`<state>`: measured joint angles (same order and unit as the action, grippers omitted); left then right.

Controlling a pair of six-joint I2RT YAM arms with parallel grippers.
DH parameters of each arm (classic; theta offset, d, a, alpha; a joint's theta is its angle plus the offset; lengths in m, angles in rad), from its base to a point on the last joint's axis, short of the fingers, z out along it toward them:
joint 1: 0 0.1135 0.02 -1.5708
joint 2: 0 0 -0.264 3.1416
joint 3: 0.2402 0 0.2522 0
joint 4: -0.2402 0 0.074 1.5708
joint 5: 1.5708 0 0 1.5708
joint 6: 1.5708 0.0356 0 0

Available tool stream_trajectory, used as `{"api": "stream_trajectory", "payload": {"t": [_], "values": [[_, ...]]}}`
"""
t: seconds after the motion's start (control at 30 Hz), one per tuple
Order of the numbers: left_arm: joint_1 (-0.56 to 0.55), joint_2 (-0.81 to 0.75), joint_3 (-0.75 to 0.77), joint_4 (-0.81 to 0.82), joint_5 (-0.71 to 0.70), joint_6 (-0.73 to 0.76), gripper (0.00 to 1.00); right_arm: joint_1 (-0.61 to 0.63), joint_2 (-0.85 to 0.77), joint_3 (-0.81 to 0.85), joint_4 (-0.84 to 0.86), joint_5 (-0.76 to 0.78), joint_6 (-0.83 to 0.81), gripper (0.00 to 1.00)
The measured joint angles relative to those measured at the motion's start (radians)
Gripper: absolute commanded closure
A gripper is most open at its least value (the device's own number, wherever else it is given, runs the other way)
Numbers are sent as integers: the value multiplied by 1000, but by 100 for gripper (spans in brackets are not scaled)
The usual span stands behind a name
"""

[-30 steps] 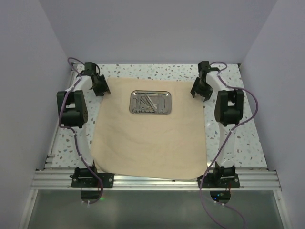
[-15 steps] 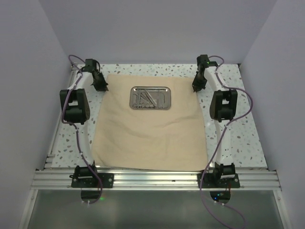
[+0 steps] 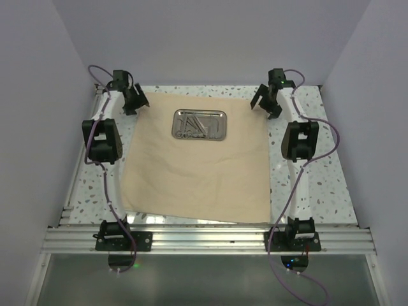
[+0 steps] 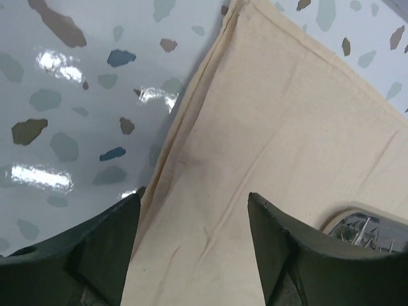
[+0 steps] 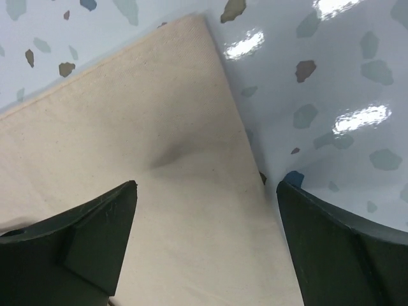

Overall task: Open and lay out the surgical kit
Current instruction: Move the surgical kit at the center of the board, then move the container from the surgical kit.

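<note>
The beige cloth wrap lies spread flat on the speckled table, almost square. On its far half sits the shiny steel tray with thin silvery instruments inside. My left gripper hovers over the cloth's far left corner, jaws open and empty; the tray's rim peeks in at the lower right of the left wrist view. Over the far right corner my right gripper stands wide open, holding nothing.
Speckled white tabletop borders the cloth on both sides. Grey walls enclose the table left, right and behind. An aluminium rail with the arm bases runs along the near edge.
Both grippers closed on the far corners of the cloth, pulled them away from the bases, then let go and opened. The cloth now lies flatter and squarer, and the tray has shifted slightly farther back.
</note>
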<state>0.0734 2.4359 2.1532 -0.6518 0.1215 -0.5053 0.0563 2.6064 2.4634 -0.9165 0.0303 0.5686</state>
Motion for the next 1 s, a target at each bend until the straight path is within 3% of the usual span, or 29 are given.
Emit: {"api": "stream_trajectory", "payload": {"t": [0.13,0.3,0.63,1.0], "values": [[-8,-65,-75,-3,-26,-8,36,-24,-26,-25,14,-24,10,11],[-51,-143,-91,8,-29,-8,43,-23,-112,-76,21,-65,39,11],[-242,-158,-112,20,8,-6,51,171,-188,-112,42,-113,50,28],[-256,-153,-185,23,13,16,57,262,-135,-164,40,-134,52,39]]}}
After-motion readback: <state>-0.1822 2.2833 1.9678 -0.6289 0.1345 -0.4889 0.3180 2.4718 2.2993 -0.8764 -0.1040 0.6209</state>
